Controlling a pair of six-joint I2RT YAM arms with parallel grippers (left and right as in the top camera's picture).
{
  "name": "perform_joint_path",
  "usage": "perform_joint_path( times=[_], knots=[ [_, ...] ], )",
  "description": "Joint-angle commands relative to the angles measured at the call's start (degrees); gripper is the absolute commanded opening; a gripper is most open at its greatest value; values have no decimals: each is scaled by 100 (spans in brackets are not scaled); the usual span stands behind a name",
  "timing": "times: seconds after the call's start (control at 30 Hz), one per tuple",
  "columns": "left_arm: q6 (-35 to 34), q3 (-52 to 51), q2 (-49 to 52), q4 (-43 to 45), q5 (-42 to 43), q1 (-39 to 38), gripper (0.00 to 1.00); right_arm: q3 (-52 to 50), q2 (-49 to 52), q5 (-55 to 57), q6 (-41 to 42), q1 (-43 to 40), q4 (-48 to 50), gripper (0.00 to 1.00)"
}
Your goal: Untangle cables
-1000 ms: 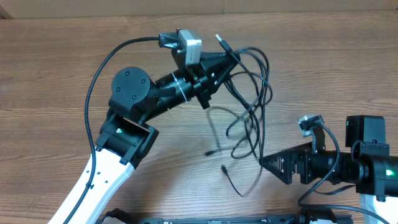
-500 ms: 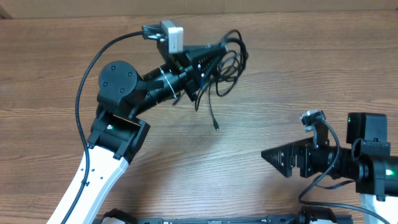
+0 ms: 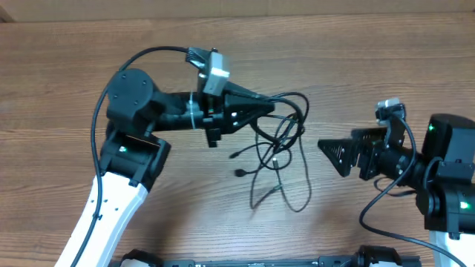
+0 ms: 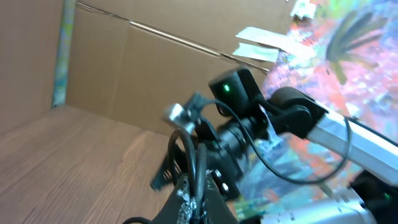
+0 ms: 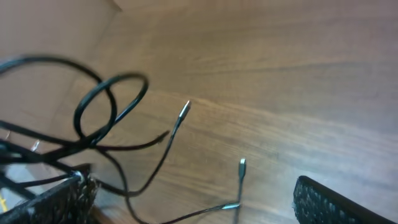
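A tangle of thin black cables (image 3: pixel 284 139) hangs from my left gripper (image 3: pixel 270 109) above the wooden table, with a long loop (image 3: pixel 303 199) and plug ends (image 3: pixel 240 173) dangling loose. The left gripper is shut on one black cable (image 4: pixel 199 163), which runs up between its fingers (image 4: pixel 186 200). My right gripper (image 3: pixel 326 146) is open and empty just right of the tangle, its tip pointing at it. In the right wrist view its fingers (image 5: pixel 339 200) stand wide apart, with cable loops (image 5: pixel 112 104) and two plug tips (image 5: pixel 242 165) ahead of them.
The wooden table (image 3: pixel 386 67) spreads below the cables. A brown cardboard wall (image 4: pixel 124 68) stands behind the table. My right arm (image 4: pixel 280 118) shows in the left wrist view, facing the left gripper.
My left gripper has swung from the table's far side toward the middle with the cables, which still hang above the table. My right gripper has moved farther from me, level with the tangle.
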Motion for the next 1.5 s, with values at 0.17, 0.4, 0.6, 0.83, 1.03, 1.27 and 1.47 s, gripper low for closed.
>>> perform_joint_path(
  times=[0.17,0.4,0.6,0.83,1.03,1.27,1.47],
  knots=[
    [129,122,-33,181,763,72,4,4,4,-898,-575,-15,533,100],
    [96,122,-33,568,737,-173,4,4,380,-1851,-1333,-13,529,100],
    [81,122,-33,566,741,-212,4,4,680,-2616,-1836,-13,573,100],
    [81,122,-33,546,470,-479,4,4,833,-2636,-1838,105,684,100],
    [79,122,-17,551,125,-802,4,4,837,-2347,-1805,826,1126,100],
    [55,122,-17,625,431,-1128,4,4,1025,-1661,-813,1005,2087,100],
    [-17,122,-20,966,922,-1298,4,4,1742,-1032,476,1003,2922,100]
  ],
)
